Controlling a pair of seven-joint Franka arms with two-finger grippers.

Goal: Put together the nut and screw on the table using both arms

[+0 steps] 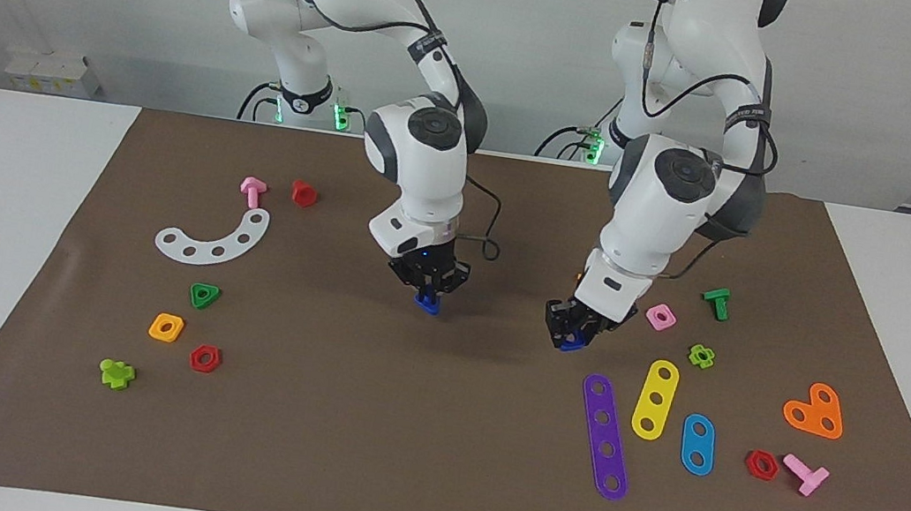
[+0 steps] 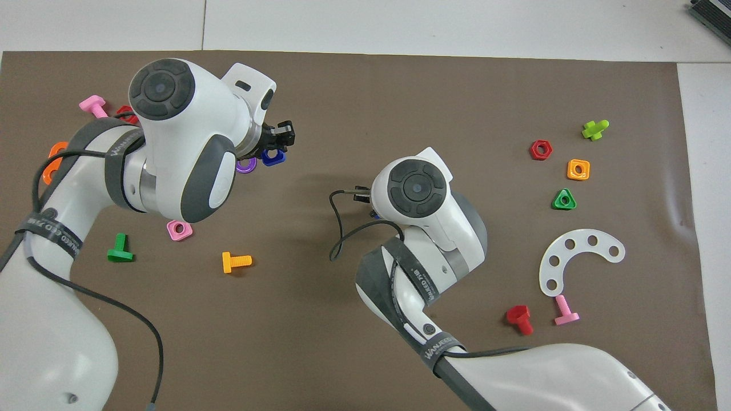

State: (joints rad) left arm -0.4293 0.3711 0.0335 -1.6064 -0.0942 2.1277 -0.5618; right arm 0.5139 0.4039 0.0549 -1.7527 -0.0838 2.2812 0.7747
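Observation:
My right gripper hangs low over the middle of the brown mat, shut on the dark-blue screw, which points down. In the overhead view my right wrist hides that gripper and only a sliver of the screw shows. My left gripper is raised well over the mat toward the left arm's end, shut on the dark-blue nut. The nut shows its round hole under the left gripper in the overhead view. The two grippers are well apart.
Next to my left gripper lie a pink nut, a purple strip, a yellow strip and a green bolt. An orange bolt lies nearer the robots. A white arc and several small parts lie toward the right arm's end.

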